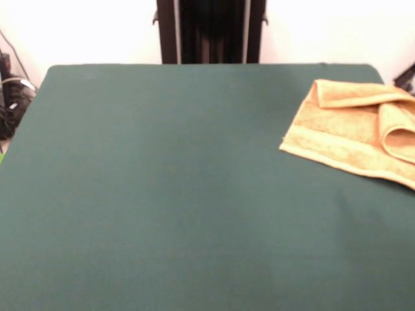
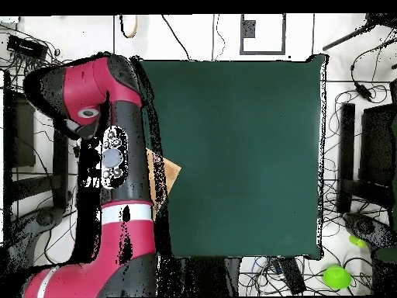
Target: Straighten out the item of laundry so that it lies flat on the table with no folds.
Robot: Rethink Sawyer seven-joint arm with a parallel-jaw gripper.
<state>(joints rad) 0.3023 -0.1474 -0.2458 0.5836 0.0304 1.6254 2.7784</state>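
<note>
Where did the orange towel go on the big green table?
In the front view the towel lies partly folded at the table's far right corner. In the overhead view only a bit of it peeks out at the table's left edge, beside the red arm.

light: bright, even; wall (image 1: 78,29) washed out white; shadows: faint; focus: soft

Front view: green table (image 1: 162,194) fills most of shot; towel (image 1: 353,133) sits at far right, running off right edge; it's not flat, right part folded over in rounded loop, top edge rolled into ridge, paler band along near edge; rest of cloth bare; black pedestal (image 1: 211,31) at top centre behind table against white wall; some dark cables (image 1: 11,97) at left edge; dark gripper tip just showing at right edge, above towel
</note>
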